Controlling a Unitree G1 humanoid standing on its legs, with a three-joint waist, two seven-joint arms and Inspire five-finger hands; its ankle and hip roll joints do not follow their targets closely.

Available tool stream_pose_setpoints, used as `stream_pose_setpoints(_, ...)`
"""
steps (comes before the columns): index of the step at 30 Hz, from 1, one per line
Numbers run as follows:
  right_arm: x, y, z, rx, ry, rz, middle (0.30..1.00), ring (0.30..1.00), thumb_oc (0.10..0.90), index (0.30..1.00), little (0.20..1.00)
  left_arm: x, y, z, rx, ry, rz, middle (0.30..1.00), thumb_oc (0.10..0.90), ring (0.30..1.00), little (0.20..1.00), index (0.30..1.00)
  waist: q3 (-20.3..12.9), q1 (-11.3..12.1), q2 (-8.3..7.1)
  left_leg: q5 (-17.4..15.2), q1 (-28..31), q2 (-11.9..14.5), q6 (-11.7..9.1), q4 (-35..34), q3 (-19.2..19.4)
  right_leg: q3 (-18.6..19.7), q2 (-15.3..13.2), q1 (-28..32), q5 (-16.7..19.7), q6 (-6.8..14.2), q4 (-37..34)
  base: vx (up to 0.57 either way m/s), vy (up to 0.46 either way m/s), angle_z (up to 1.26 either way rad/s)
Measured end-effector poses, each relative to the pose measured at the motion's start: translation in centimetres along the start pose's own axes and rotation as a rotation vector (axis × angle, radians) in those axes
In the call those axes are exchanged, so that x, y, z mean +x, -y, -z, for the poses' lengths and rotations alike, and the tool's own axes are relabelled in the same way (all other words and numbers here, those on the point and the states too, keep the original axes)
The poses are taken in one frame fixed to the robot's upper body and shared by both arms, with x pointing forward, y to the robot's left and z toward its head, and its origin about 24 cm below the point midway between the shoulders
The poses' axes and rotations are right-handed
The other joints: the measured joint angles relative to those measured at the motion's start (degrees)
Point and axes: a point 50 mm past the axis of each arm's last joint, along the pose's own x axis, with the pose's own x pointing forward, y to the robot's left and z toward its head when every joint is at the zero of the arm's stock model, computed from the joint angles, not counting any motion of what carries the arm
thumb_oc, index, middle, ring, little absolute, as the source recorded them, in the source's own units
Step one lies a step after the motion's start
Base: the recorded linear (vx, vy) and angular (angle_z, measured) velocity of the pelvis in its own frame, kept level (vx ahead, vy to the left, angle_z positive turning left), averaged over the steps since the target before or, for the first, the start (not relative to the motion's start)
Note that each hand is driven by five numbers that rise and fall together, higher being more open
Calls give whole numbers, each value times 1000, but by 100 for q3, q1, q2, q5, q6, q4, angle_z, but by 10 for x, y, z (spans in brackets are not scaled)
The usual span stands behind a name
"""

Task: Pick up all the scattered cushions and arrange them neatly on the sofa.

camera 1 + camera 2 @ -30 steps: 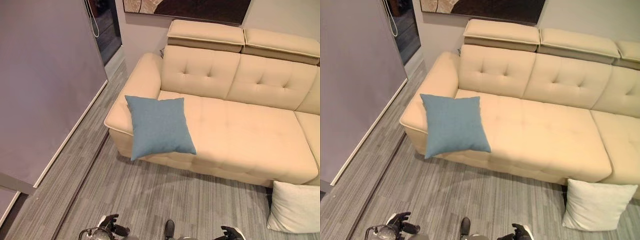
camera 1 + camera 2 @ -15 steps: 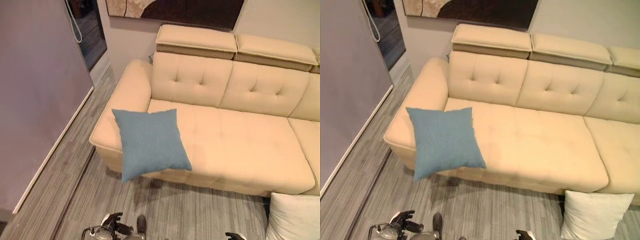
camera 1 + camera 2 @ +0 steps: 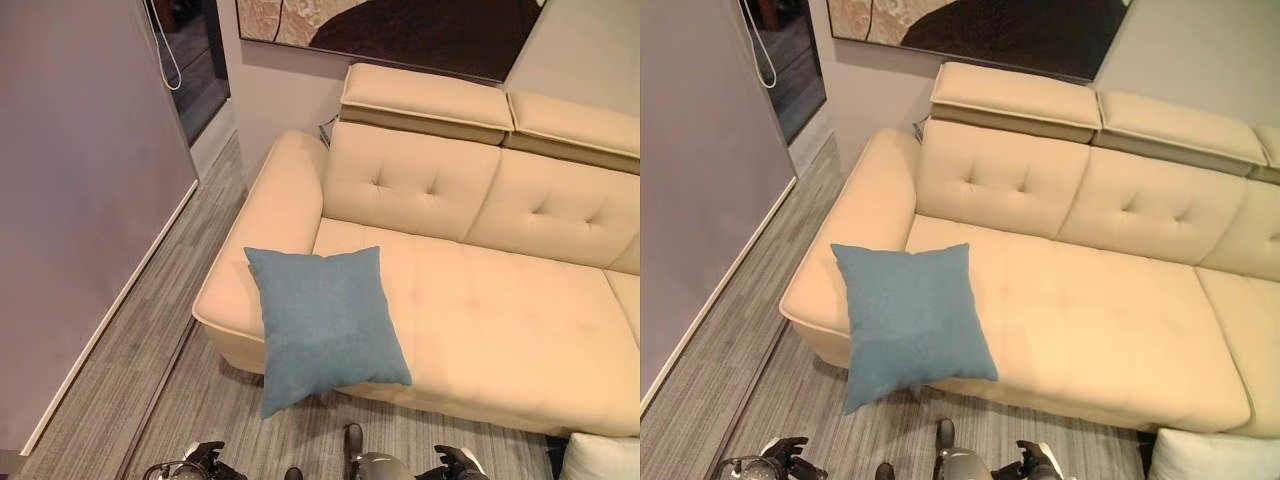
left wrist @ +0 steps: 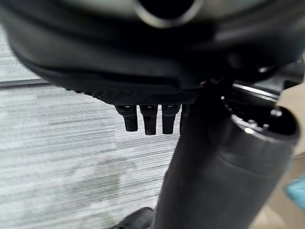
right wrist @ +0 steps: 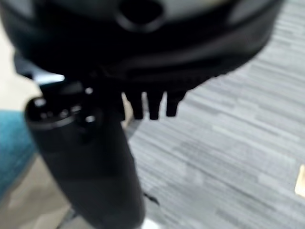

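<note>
left hand seen low at 7 o'clock, fingers hung straight, nothing grasped | blue cushion laid on cream sofa front edge, one corner overhanging grey floor | right hand at 5 o'clock, fingers relaxed, empty | white cushion cut off at 4 o'clock, on floor by sofa | no writing legible

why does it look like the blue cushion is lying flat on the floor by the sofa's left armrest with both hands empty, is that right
Not quite. The blue cushion is on the sofa seat by the left armrest, one corner overhanging the front edge, as the left eye view shows. Both hands hold nothing: left hand, right hand.
</note>
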Motion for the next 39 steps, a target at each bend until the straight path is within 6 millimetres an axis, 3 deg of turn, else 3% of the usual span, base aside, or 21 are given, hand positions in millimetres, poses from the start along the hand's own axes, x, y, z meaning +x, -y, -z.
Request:
stream_pose_setpoints(3, 1, 6, -7, -13, 26, 14, 900, 900, 800, 900, 900, 0, -1, 3, -23, -10, -4, 900, 800, 900, 900, 900, -14, 79, 10, -155, 55, 179, -193, 157, 8, -22, 219, 411, 166, -134, -580, 90, -79, -6)
stream_pose_setpoints(5, 2, 14, -6, -26, 26, 37, 900, 900, 800, 900, 900, 0, -4, 2, -64, -7, -24, 900, 800, 900, 900, 900, -77, 78, 11, -239, 104, 284, -207, 171, -11, -88, 350, 704, 258, -199, -965, 50, -73, 8)
stream_pose_setpoints(11, 3, 63, -20, -33, 95, 175, 900, 900, 800, 900, 900, 1, -22, -16, -166, 70, -106, 900, 800, 900, 900, 900, -207, 79, 83, -307, 96, 422, -173, 121, -6, -148, 487, 728, 281, -230, -1043, 19, -59, 3)
stream_pose_setpoints(13, 0, 85, -24, -17, 121, 234, 900, 900, 800, 900, 900, 1, -36, -19, -195, 96, -143, 900, 800, 900, 900, 900, -244, 76, 59, -299, 98, 423, -181, 93, -1, -148, 487, 721, 270, -213, -1044, 6, -21, -1)
stream_pose_setpoints(18, -9, 112, -38, 60, 223, 327, 900, 900, 800, 900, 900, -5, -56, -25, -318, 178, -208, 900, 800, 900, 900, 900, -295, 62, 52, -263, 31, 441, -188, 47, -1, -148, 496, 637, 280, -197, -1045, 18, -29, -1)
stream_pose_setpoints(23, -18, 118, -62, 159, 357, 342, 900, 900, 800, 900, 900, -17, -55, -51, -489, 354, -178, 900, 800, 900, 900, 900, -266, 75, 136, -233, -2, 463, -221, 42, -49, -170, 515, 619, 282, -202, -1049, 28, -39, 5)
stream_pose_setpoints(29, -19, 114, -88, 261, 433, 314, 900, 900, 800, 900, 900, -32, -44, -97, -723, 547, -85, 900, 800, 900, 900, 900, -156, 84, 345, -106, -313, 453, -262, 39, -234, -320, 467, 364, 291, -209, -1049, -55, -57, 16)
stream_pose_setpoints(35, -20, 111, -108, 291, 480, 296, 900, 900, 800, 900, 900, -38, -35, -122, -747, 620, -14, 900, 800, 900, 900, 900, 74, 67, 543, -40, -629, 453, -341, 70, -324, -451, 439, 108, 312, -236, -1048, -73, -52, 11)
stream_pose_setpoints(39, -25, 113, -136, 318, 554, 279, 900, 900, 800, 900, 900, -47, -25, -149, -719, 701, 60, 900, 800, 900, 900, 900, 282, 61, 660, 36, -1035, 450, -408, 98, -367, -491, 423, -259, 353, -217, -1044, -74, -39, 7)
